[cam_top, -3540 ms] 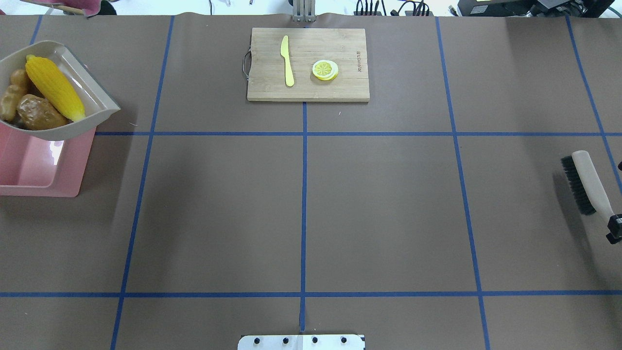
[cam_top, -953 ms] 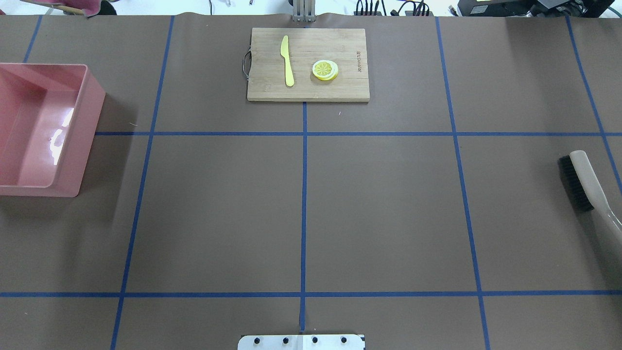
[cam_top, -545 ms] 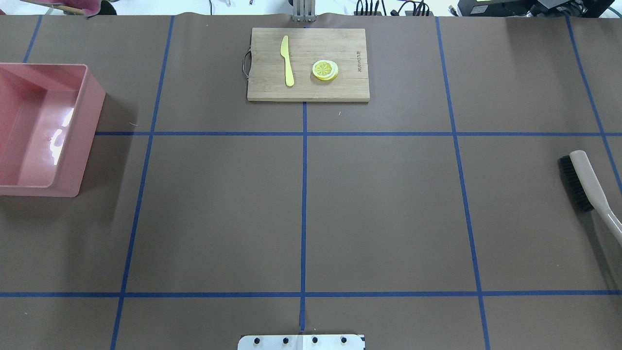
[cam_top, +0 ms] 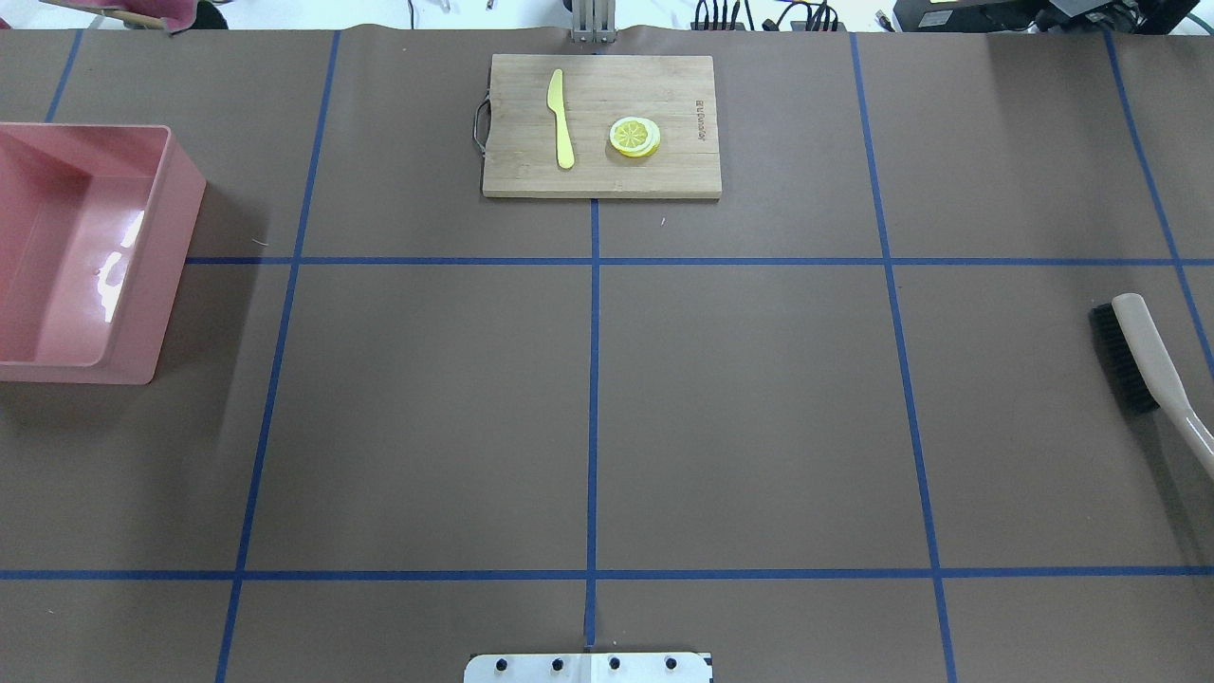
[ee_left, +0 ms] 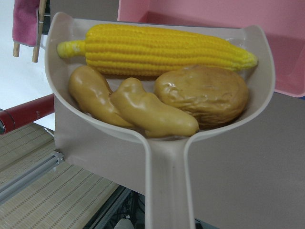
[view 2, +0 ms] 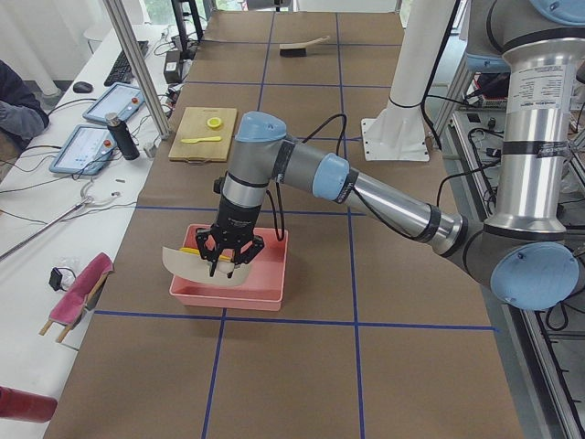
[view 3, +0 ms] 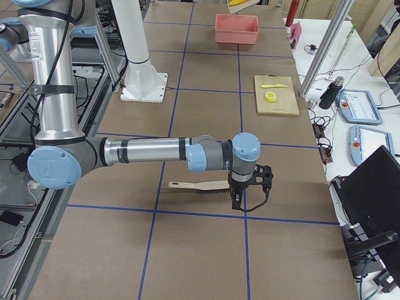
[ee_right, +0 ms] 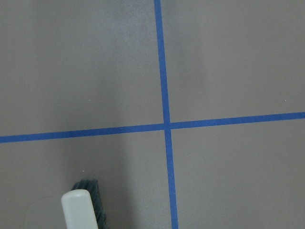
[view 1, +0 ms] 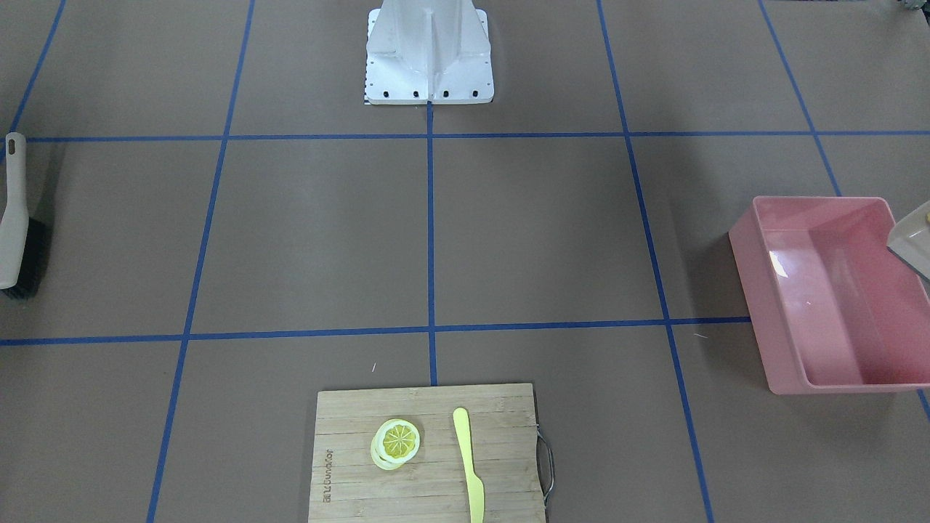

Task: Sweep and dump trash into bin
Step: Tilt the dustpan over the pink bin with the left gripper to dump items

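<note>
1. Front-facing view: the large pink rectangular plastic tub (view 1: 752, 305), my bin, sits on my left side of the table. What shows of its inside is bare. One corner of the beige plastic dustpan (view 1: 914, 236) pokes in from the frame edge above the tub. The black-bristled hand brush with a beige handle (view 1: 14, 232) lies at the opposite end. A wooden cutting board (view 1: 349, 436) carries a lemon slice (view 1: 396, 442) and a pale yellow knife (view 1: 468, 465), which are not trash.
2. Overhead view: the tub is at the left edge, and the part of its inside in view holds nothing. The dustpan is out of frame.
3. Left side view: my left claw (view 2: 228, 261) hangs above the tub, with the dustpan over the tub's outer half. That claw is clenched on the dustpan's handle.
4. Right side view: my right claw (view 3: 247, 187) hangs above the table near the brush's bristle end. It is open and has let go of the handle.
5. Left wrist view: the dustpan is roughly level and cradles all the trash: a yellow corn cob (ee_left: 157, 45), a brown lumpy potato (ee_left: 202, 93) and a tan knobbly ginger root (ee_left: 128, 105), touching one another. The tub's rim lies just beyond the pan's lip.
6. Right wrist view: only the brush's tip and the taped brown table (ee_right: 214, 71) show. I judge the sweeping done and the dump not yet made. The pan must tip until all three pieces fall into the tub.
</note>
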`<state>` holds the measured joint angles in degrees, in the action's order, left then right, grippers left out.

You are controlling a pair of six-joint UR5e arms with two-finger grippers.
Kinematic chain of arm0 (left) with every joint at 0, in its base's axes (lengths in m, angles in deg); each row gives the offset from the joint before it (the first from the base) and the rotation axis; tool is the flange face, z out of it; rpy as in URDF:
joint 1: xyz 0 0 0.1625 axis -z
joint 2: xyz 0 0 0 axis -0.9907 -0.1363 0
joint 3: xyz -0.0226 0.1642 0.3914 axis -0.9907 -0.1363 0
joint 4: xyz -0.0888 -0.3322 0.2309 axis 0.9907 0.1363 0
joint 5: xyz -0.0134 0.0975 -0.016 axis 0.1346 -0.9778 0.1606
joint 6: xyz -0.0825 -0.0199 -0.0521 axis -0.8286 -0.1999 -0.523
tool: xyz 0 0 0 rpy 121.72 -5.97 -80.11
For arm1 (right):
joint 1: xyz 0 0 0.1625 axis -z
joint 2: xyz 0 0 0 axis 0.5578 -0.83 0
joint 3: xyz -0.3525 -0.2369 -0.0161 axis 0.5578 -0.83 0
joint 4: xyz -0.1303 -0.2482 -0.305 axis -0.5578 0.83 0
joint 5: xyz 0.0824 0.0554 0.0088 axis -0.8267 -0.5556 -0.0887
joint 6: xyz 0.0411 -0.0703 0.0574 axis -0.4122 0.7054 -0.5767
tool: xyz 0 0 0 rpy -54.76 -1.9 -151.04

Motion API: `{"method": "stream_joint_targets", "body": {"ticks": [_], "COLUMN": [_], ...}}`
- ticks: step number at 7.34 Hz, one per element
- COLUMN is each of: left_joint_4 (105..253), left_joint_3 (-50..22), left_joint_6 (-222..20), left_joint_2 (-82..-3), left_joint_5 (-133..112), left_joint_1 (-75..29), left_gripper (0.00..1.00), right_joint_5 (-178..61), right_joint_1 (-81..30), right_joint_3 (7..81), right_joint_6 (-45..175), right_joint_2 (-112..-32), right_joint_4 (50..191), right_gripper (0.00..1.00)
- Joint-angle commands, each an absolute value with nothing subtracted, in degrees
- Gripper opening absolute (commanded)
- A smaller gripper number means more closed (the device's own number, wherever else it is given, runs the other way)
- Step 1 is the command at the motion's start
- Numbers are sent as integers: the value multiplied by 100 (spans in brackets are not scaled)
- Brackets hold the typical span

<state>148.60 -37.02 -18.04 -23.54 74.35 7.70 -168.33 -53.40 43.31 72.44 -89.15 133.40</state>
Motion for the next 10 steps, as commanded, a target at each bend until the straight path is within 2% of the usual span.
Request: {"method": "stream_joint_targets", "body": {"ticks": [1, 10], "left_joint_4": [14860, 14895], "left_joint_3": [-3799, -4247], "left_joint_6": [-1541, -828], "left_joint_2": [-2427, -2673], "left_joint_5": [7164, 6075], "left_joint_1": [661, 46], "left_gripper": [0, 0], "right_joint_5": [-16862, -16888], "right_joint_1": [-5494, -5548], "right_joint_3": [4367, 4384], "right_joint_6": [7880, 8030], "right_joint_2": [-8935, -9138], "right_joint_4": [13466, 13404], "right_gripper": [100, 100]}}
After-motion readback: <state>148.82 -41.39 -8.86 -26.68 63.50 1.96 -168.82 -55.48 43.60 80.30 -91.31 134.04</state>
